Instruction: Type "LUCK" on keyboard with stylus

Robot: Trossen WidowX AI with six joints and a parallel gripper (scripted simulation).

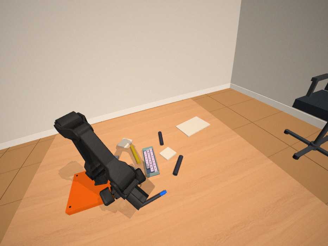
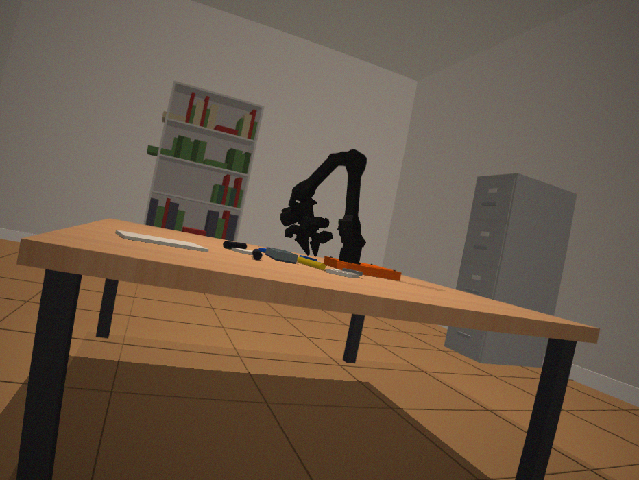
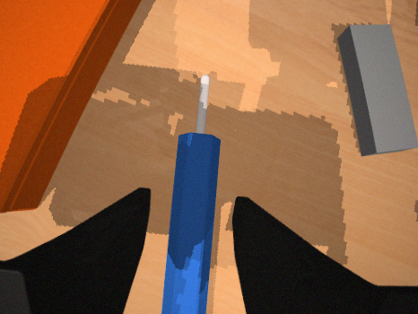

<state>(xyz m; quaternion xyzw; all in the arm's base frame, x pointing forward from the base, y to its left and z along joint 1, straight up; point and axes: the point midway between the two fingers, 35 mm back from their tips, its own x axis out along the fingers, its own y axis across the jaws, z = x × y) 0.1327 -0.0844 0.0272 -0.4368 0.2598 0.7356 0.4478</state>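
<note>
The desk [image 1: 238, 198] [image 2: 310, 289] [image 3: 381, 202] extends beneath the pincer [image 1: 121, 190] [image 2: 312, 254] [image 3: 193, 194]. A grey filing cabinet [image 2: 537, 258] stands well apart from the pincer, behind the desk. The black arm [image 1: 100, 150] [image 2: 354, 190] carries the pincer, pointed downward. The orange base plate [image 1: 82, 190] [image 2: 382, 271] [image 3: 40, 54] lies near it, at upper left in the wrist view. The keyboard [image 1: 150, 161] [image 2: 280, 254] is located apart from the pincer, to its upper right in the top view. The stylus [image 2: 308, 257] [image 3: 195, 170], blue with a thin pale tip, lies on the desk between the finger lines of the pincer in the wrist view. The pincer is parted; its fingers stand on either side of the stylus outline without gripping it. Vertical clearance cannot be determined. A yellow cylinder [image 1: 135, 154] [image 2: 311, 263] lies between the pincer and a pale pad [image 1: 124, 143] [image 2: 342, 273] in the top view. A grey block [image 1: 116, 157] [image 2: 352, 272] [image 3: 381, 90] rests to the upper right of the pincer in the wrist view
</note>
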